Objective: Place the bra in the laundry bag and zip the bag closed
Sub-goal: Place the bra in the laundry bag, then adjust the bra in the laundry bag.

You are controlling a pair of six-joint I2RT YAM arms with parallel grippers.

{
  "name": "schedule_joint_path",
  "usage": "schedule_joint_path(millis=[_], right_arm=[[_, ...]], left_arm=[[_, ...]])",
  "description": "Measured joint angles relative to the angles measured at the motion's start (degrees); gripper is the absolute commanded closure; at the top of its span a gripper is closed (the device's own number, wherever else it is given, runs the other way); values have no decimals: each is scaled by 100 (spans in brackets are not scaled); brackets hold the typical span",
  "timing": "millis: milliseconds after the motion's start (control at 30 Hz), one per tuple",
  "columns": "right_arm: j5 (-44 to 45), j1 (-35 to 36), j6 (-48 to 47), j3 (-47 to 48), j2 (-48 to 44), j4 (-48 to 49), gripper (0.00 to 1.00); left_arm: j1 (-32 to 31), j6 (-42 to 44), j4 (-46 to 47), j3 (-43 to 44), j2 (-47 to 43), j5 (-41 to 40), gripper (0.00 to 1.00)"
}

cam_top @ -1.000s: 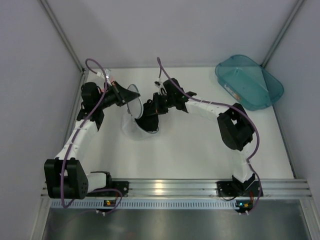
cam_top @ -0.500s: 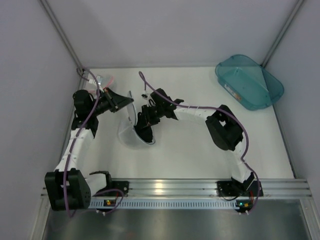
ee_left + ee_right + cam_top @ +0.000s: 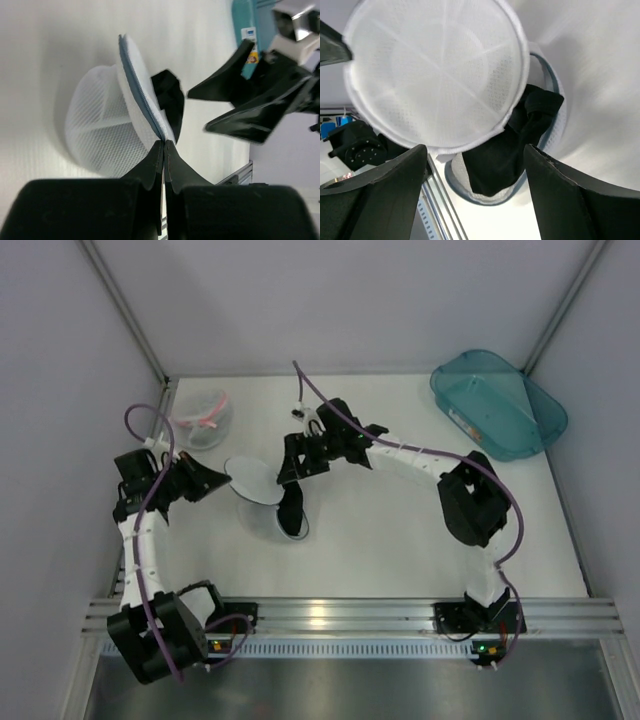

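The left gripper (image 3: 212,483) is pinched shut on the rim of the laundry bag (image 3: 258,518), holding its upper half lifted, and the bra (image 3: 293,512) lies bunched in the lower half just to the right. Over it the right gripper (image 3: 293,464) hangs with jaws wide apart and empty, so loading looks done and zipping remains. The raised half hides part of the opening; no zip pull is discernible.

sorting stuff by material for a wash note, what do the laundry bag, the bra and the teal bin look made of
Laundry bag: white synthetic-looking mesh, fine open weave, translucent. Bra: matte black soft fabric, folds limply. Teal bin: likely clear-tinted plastic, glossy rigid rim.
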Motion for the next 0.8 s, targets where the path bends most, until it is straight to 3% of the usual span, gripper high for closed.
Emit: schedule_joint_path(millis=[67, 200, 367, 800], right_arm=[[-140, -212, 133, -216, -264, 170, 26], [-315, -894, 551, -863, -719, 697, 48], [-332, -1532, 1023, -1499, -612, 1202, 56], [-785, -562, 1768, -2098, 348, 2114, 60]], left_arm=[[181, 341, -389, 2, 26, -22, 100], [570, 879, -966, 13, 118, -44, 100], [730, 1150, -1222, 103, 356, -52, 100], [737, 1316, -1368, 278, 629, -85, 100]])
